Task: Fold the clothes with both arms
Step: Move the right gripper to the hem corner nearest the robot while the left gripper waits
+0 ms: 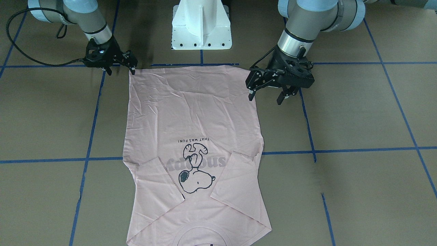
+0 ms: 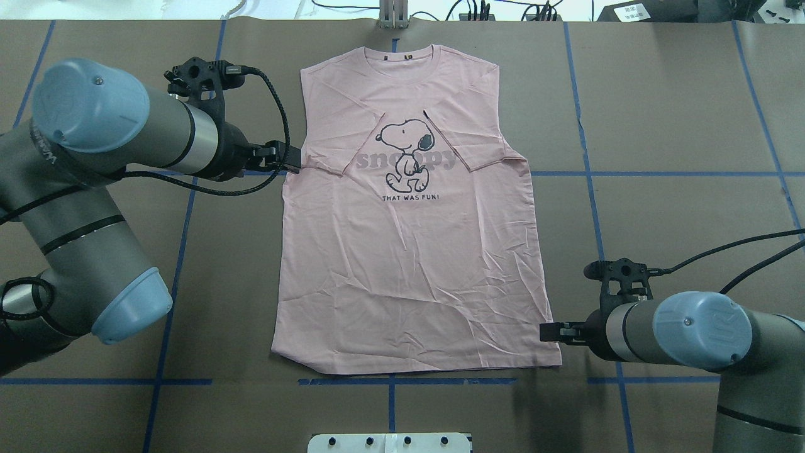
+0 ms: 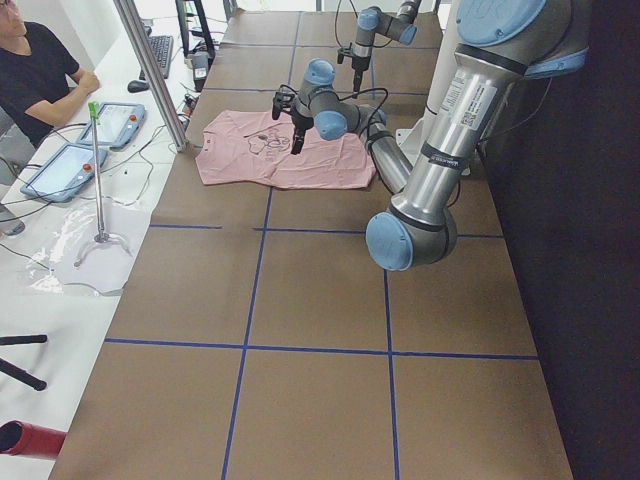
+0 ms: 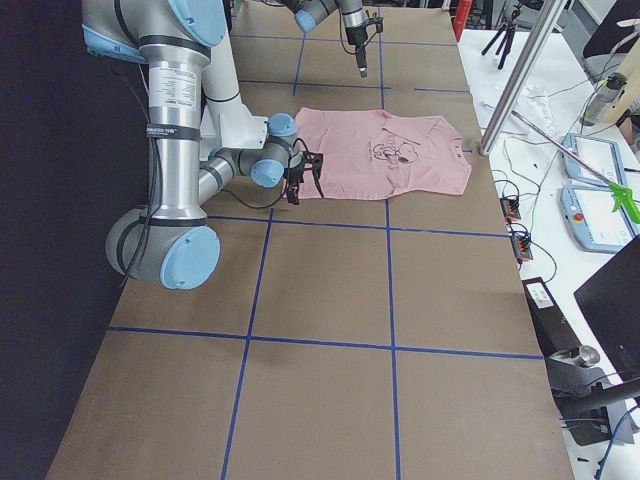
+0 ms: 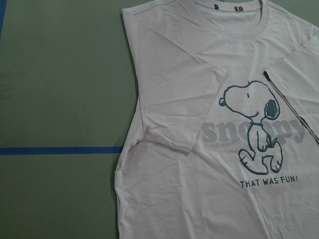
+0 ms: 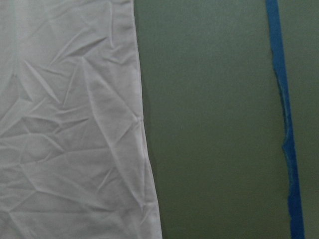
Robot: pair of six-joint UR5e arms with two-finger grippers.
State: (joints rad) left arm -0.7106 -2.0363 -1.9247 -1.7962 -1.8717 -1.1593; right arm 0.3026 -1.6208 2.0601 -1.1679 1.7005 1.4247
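Observation:
The pale pink T-shirt [image 1: 191, 112] lies flat and face up on the brown table, both sleeves folded in over the Snoopy print [image 2: 409, 157], collar far from the robot, hem [image 2: 415, 362] near it. My left gripper [image 1: 265, 96] is open and empty, raised above the table by the shirt's left edge [image 2: 292, 162]; its wrist view looks down on the shirt [image 5: 199, 99] and shows no fingers. My right gripper [image 1: 121, 71] is open and empty, low beside the hem's right corner [image 2: 546, 332]. The right wrist view shows only the shirt's wrinkled edge [image 6: 75, 124] and bare table.
The white pedestal base [image 1: 201, 27] stands at the table's near edge behind the hem. Blue tape lines [image 2: 660, 173] cross the brown table. A side bench with tablets [image 3: 60, 165], a metal pole [image 3: 150, 70] and a seated person [image 3: 40, 70] lies beyond the collar end.

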